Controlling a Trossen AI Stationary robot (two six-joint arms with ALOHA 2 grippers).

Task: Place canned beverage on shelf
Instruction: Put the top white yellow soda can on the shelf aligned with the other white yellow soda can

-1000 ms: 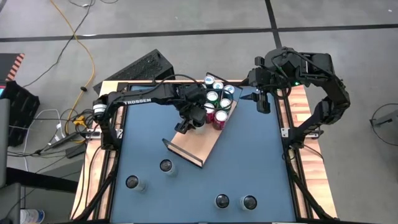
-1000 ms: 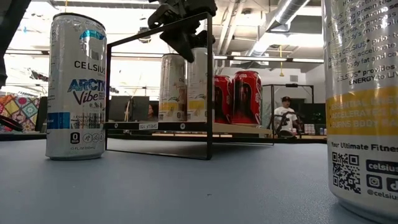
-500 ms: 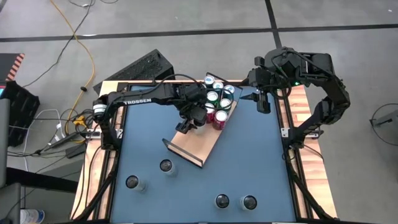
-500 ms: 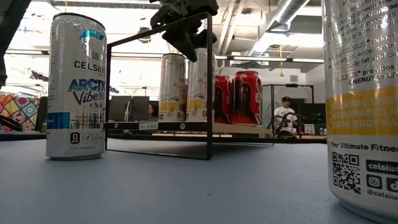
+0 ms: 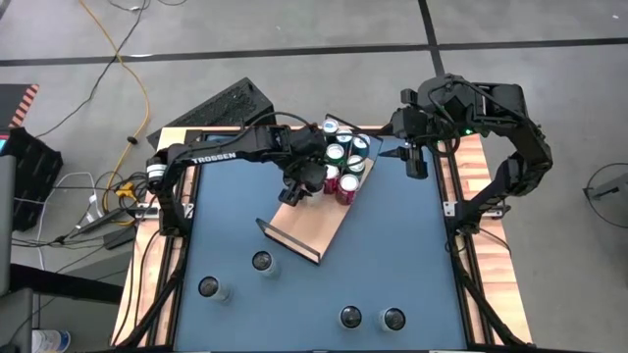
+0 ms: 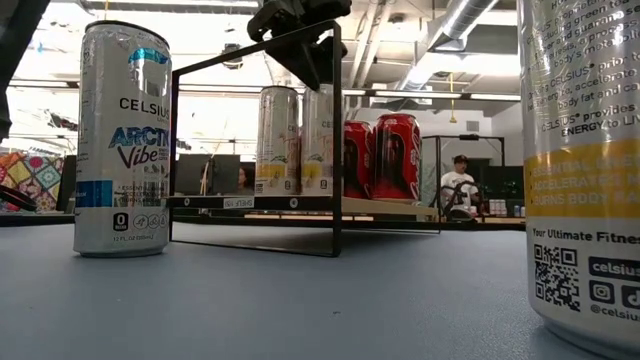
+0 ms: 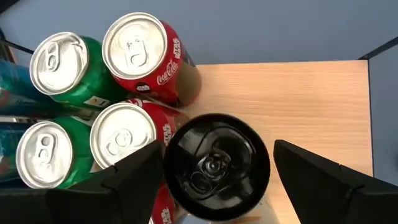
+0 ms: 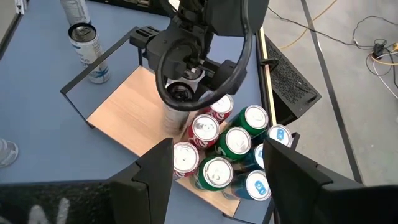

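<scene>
The shelf (image 5: 316, 224) is a light-wood board with a thin black wire rail, lying slantwise at the table's far middle. Several green, red and blue cans (image 5: 345, 157) stand on its far end. Next to them a black-topped can (image 7: 216, 167) stands upright on the board. My left gripper (image 7: 216, 146) hovers open just above this can, one finger on either side and clear of it; the low view shows it (image 6: 300, 40) above the can tops. My right gripper (image 5: 413, 160) waits open, high over the table's far right corner.
Several loose cans stand on the blue tabletop near its front edge (image 5: 261, 262) (image 5: 209, 287) (image 5: 350, 317) (image 5: 393, 319). Two of them loom close in the low view (image 6: 123, 140) (image 6: 590, 170). The near half of the board (image 5: 299, 235) is bare wood.
My left gripper has risen from around the top of the black-topped can and now stands above it, its fingers as far apart as before. The can stays upright on the board.
</scene>
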